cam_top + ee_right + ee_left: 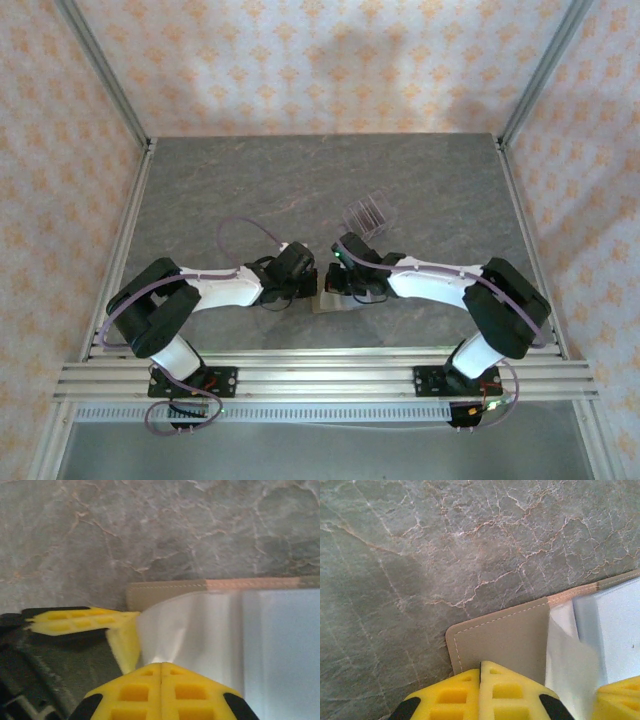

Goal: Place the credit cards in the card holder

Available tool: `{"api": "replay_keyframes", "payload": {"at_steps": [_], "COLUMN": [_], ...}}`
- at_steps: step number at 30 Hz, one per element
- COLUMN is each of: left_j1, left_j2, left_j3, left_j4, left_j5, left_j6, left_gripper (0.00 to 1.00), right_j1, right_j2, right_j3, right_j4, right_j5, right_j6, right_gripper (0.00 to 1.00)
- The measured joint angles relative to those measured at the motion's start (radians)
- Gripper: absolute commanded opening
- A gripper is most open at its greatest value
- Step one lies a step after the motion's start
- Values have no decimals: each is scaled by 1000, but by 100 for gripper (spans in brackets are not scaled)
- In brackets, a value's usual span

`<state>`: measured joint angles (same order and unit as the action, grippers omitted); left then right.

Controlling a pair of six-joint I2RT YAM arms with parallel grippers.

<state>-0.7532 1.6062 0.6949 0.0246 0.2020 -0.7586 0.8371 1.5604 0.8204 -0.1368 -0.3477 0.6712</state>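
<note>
You have the card holder [325,303] lying open at the lower middle of the overhead frame, with the left gripper [480,669] pinched closed at its olive cover and the right gripper [161,669] closed at its pale lining.

The flat grey table top [420,555] looks like stone. It is matt and a bit rough, with thin pale cracks running over it. The small olive-brown card holder [505,635] looks like smooth, matt leather, with a row of pale thread along its edge. Inside it is pale grey, with a see-through flap [185,630] that shines like thin plastic. The yellow fingers [450,697] of the left gripper [480,669] and of the right gripper [161,669] look like dull plastic with square holes. The clear slotted rack [366,214] looks glassy. The long silver rails [320,375] look like metal.
</note>
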Motion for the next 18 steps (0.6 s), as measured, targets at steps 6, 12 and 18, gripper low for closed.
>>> {"api": "replay_keyframes", "payload": {"at_steps": [6, 12, 18], "left_j1": [0, -6, -6], "left_j2": [-10, -87, -211], "left_j3": [0, -3, -3], "left_j4": [-12, -176, -311], "left_j5": [-5, -59, -95], "left_j6": [-5, -21, -22], "left_gripper": [4, 15, 29], "right_j1": [0, 0, 0], "right_j2": [13, 62, 89], "right_j3": [35, 44, 64], "right_j4": [11, 18, 18], "right_j5": [-3, -11, -13], "right_j6": [-3, -3, -5], "right_gripper": [24, 25, 26]}}
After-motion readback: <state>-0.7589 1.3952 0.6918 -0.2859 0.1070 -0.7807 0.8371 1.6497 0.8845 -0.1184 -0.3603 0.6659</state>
